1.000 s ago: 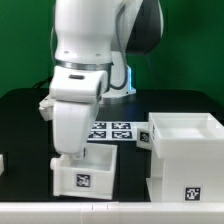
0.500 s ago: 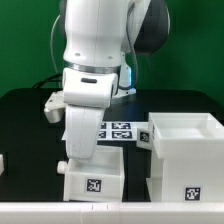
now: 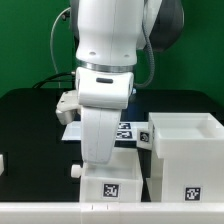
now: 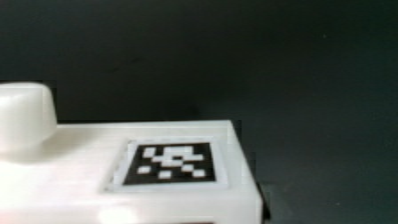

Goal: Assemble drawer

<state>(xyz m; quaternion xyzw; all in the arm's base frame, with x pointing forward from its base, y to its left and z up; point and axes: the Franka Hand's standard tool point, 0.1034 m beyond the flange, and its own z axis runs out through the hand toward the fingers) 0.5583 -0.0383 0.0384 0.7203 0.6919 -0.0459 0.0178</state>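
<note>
A small white drawer tray (image 3: 124, 181) with a square tag on its front and a round knob (image 3: 77, 171) sits low over the black table, just to the exterior view's left of the large cube-like shell (image 3: 186, 158). My gripper (image 3: 103, 170) comes down on the tray from above and is shut on it; the fingers are hidden behind the white hand. In the wrist view the tray (image 4: 89, 190), its tag (image 4: 171, 164) and the knob (image 4: 22, 118) fill the near field. The shell stands open at the top with a tag on its front.
The marker board (image 3: 129, 130) lies behind the tray, partly hidden by the arm. A white part's edge (image 3: 2, 162) shows at the exterior view's far left. A white rail (image 3: 110, 213) runs along the front edge. A green wall stands behind.
My arm has carried the tray toward the exterior view's right, from the left of the table to close beside the shell. The shell has not moved.
</note>
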